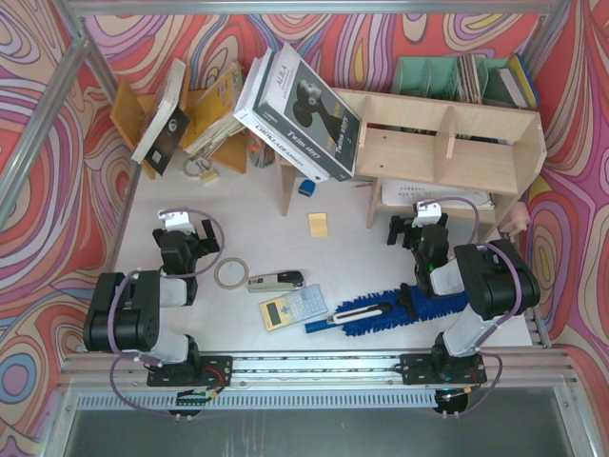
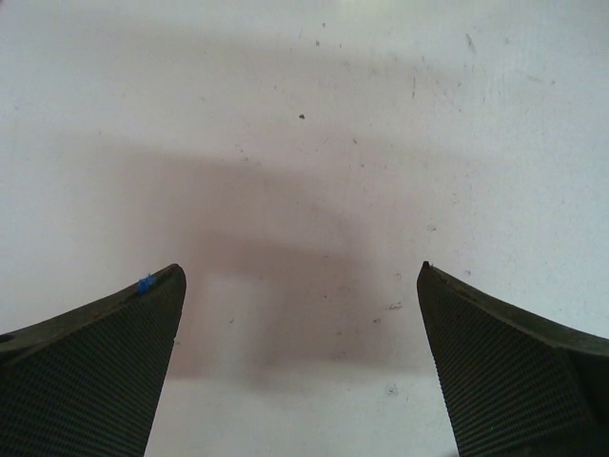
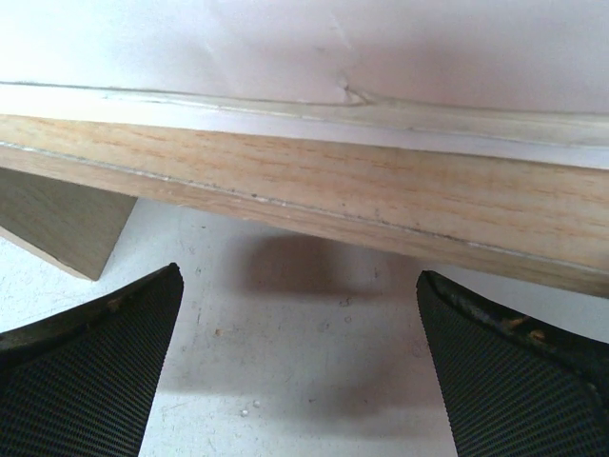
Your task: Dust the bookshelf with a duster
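The bookshelf [image 1: 447, 143] is a pale plywood unit with two tiers and upright dividers at the back right. The blue fluffy duster [image 1: 385, 310] lies flat on the white table in front of it, its thin handle pointing left and its right end under my right arm. My right gripper [image 1: 419, 225] stands open just before the shelf's lower tier. In the right wrist view the bookshelf's lower board [image 3: 381, 190] runs across close ahead of the gripper [image 3: 300, 271], with nothing between the fingers. My left gripper [image 1: 183, 228] [image 2: 300, 271] is open over bare table at the left.
A large black-and-white book [image 1: 300, 114] leans on the shelf's left end, beside an orange-brown rack [image 1: 195, 114] of leaning books. Green file holders [image 1: 428, 76] stand behind the shelf. A tape ring [image 1: 231, 273], stapler [image 1: 276, 281], calculator [image 1: 292, 307] and yellow note [image 1: 318, 224] lie mid-table.
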